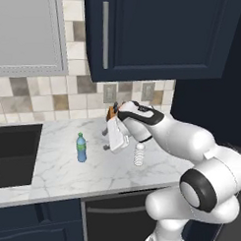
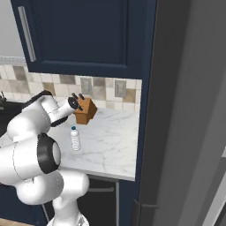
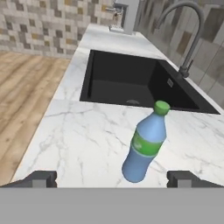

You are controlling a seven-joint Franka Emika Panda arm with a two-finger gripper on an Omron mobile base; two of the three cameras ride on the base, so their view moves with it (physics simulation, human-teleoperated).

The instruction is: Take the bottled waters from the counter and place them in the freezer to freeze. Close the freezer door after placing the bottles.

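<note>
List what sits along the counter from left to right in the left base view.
Black sink → blue-tinted bottle → open gripper → clear ribbed bottle.

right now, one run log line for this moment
gripper: open, empty | blue bottle: upright on counter, ahead | clear bottle: upright

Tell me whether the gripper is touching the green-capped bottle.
Apart. In the hand view the green-capped bottle stands upright on the counter between and beyond the open gripper; bare marble shows between each fingertip and the bottle.
</note>
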